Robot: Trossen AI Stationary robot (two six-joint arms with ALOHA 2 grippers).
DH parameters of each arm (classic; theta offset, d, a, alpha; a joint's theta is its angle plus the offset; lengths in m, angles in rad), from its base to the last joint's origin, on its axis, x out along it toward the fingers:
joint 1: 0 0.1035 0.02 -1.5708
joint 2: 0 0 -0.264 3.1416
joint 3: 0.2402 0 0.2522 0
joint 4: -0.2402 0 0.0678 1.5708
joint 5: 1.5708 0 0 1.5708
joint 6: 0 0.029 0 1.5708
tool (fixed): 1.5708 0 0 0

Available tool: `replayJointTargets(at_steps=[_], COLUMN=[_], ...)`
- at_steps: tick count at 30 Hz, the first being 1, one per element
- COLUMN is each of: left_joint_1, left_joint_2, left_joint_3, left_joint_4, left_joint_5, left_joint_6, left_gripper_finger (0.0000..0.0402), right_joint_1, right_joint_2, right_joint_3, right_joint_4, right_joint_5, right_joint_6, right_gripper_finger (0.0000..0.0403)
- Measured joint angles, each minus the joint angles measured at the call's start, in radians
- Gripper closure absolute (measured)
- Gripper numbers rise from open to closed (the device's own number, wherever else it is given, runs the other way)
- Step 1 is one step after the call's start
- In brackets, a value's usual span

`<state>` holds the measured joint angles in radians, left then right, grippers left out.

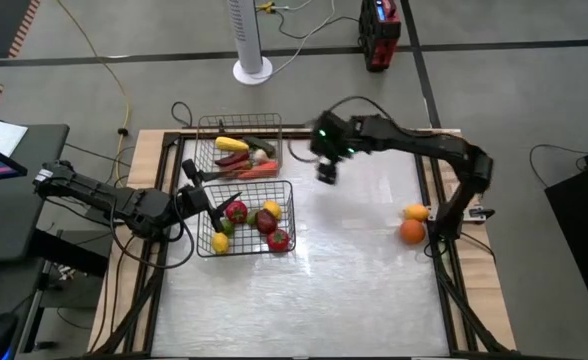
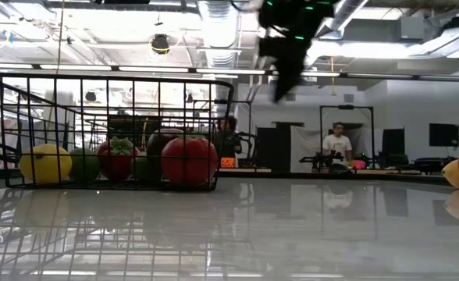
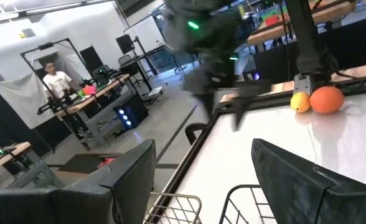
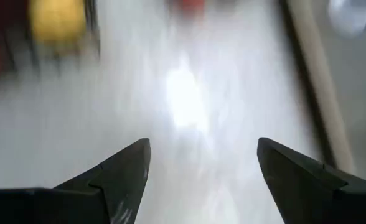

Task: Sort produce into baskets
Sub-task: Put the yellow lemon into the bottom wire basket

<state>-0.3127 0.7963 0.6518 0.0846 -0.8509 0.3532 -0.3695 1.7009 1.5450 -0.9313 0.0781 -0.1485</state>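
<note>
While the left gripper (image 1: 206, 197) waits spread over the dark basket (image 1: 290, 215), the right gripper (image 1: 326, 172) hangs apart, empty

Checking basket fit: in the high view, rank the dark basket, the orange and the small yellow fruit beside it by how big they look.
1. Dark basket, by far the largest.
2. Orange.
3. Yellow fruit, touching the orange; only slightly smaller, so that gap is narrow.
</note>
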Motion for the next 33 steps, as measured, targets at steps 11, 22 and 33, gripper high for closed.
replayJointTargets(at_steps=[11,22,33], left_joint_1=[0.000,0.000,0.000], left_joint_2=[0.000,0.000,0.000], left_joint_3=[0.000,0.000,0.000], left_joint_4=[0.003,0.003,-0.021], left_joint_5=[-0.001,0.000,-0.001], left_joint_6=[-0.048,-0.062,-0.073], left_gripper_finger=[0.0148,0.0148,0.0148], right_joint_1=[0.015,-0.030,-0.033], right_joint_2=[-0.315,-0.348,-0.293], right_joint_3=[-0.478,-0.757,-0.757], right_joint_4=[-0.275,-0.342,-0.381], right_joint_5=[0.062,0.042,0.017], right_joint_6=[0.283,0.310,0.382], right_gripper_finger=[0.0081,0.0074,0.0074])
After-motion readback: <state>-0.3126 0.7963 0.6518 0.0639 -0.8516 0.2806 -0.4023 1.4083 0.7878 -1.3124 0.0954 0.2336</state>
